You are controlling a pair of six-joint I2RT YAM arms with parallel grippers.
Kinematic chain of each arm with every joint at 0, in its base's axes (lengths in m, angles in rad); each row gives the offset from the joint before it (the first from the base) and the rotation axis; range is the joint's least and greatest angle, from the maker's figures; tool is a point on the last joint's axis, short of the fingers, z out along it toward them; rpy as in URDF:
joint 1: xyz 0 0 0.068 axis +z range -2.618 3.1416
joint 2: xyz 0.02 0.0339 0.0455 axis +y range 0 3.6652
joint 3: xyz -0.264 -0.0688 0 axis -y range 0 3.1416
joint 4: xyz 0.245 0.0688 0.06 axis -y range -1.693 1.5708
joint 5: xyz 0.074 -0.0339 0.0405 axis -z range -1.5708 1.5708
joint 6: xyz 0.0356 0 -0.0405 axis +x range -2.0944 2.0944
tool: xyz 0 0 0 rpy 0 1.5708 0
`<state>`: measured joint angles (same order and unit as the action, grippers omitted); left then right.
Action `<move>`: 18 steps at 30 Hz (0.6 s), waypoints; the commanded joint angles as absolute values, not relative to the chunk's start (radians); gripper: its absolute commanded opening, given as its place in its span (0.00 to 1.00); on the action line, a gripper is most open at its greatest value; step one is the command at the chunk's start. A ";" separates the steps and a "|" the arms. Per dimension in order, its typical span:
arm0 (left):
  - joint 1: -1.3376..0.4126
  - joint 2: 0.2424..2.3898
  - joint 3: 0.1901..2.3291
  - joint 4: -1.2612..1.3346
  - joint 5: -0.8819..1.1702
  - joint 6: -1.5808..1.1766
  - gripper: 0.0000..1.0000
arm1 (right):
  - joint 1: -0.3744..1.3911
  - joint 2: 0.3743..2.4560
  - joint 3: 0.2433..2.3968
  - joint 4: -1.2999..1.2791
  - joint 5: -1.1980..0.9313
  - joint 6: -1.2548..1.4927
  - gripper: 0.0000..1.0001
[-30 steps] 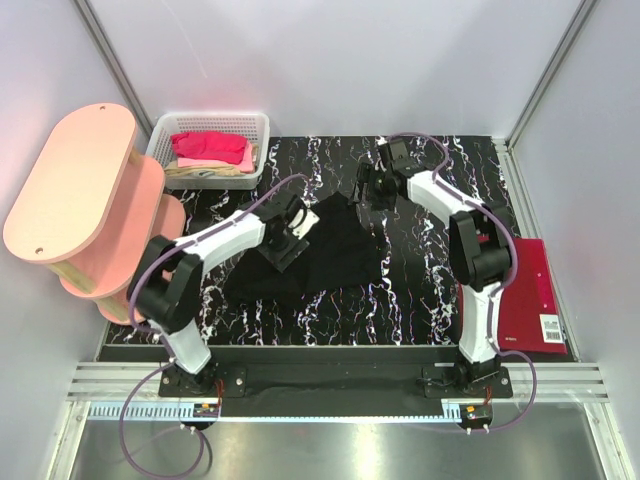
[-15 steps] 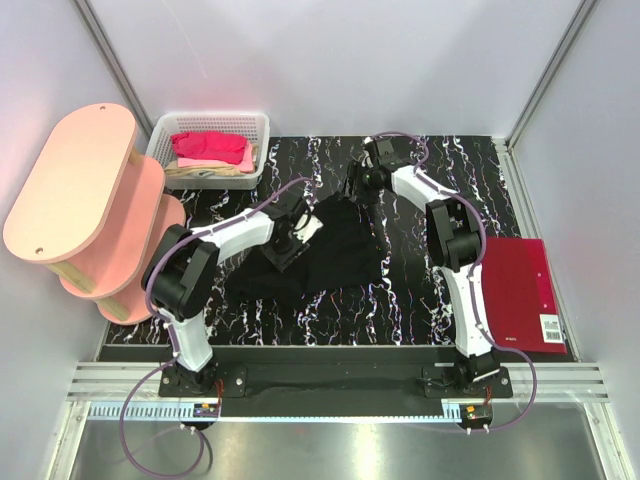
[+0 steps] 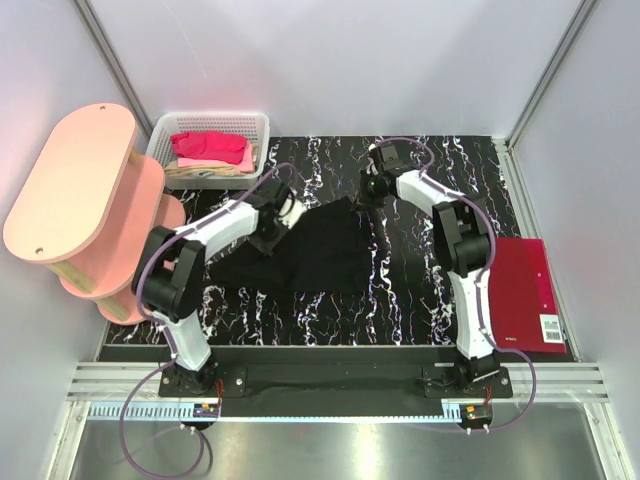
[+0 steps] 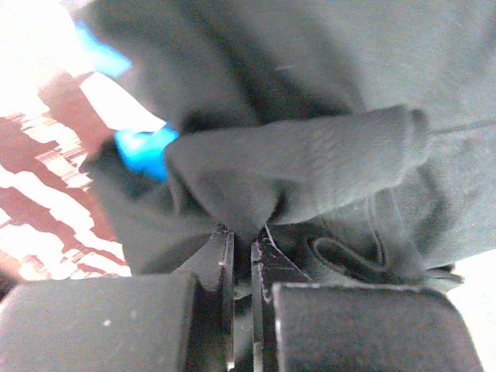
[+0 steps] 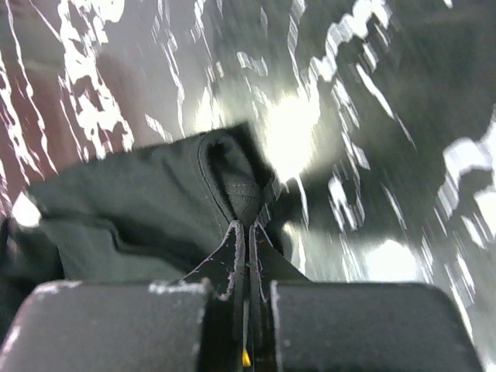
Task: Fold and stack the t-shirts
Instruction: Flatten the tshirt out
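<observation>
Black t-shirt point(image 3: 320, 255) cloth lies spread mid-table on the marbled surface point(image 3: 420, 300). The left gripper point(image 4: 242, 232) is pinched tight on a bunched fold at its left side. The right gripper point(image 5: 246, 229) is clamped on what looks like a stitched hem at the far corner. A pink t-shirt point(image 3: 210, 148) sits in the white basket point(image 3: 256, 128).

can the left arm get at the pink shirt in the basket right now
Probably not yet: the left claw is shut on the black shirt. The pink shirt lies on top in the basket, nothing between.
</observation>
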<state>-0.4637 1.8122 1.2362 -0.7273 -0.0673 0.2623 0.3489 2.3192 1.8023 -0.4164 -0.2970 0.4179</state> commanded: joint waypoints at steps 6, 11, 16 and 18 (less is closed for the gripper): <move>-0.414 1.479 1.517 -0.869 -0.143 0.273 0.00 | 0.353 1.693 1.583 -0.430 -0.143 0.362 0.00; -0.416 1.364 1.577 -0.956 -0.089 0.235 0.00 | 0.353 1.459 1.450 -0.443 -0.078 0.360 0.00; -0.416 1.247 1.528 -0.999 -0.101 0.247 0.00 | 0.353 1.252 1.384 -0.505 -0.035 0.365 0.00; -0.416 1.212 1.499 -1.008 -0.104 0.259 0.00 | 0.353 1.171 1.371 -0.531 -0.031 0.367 0.00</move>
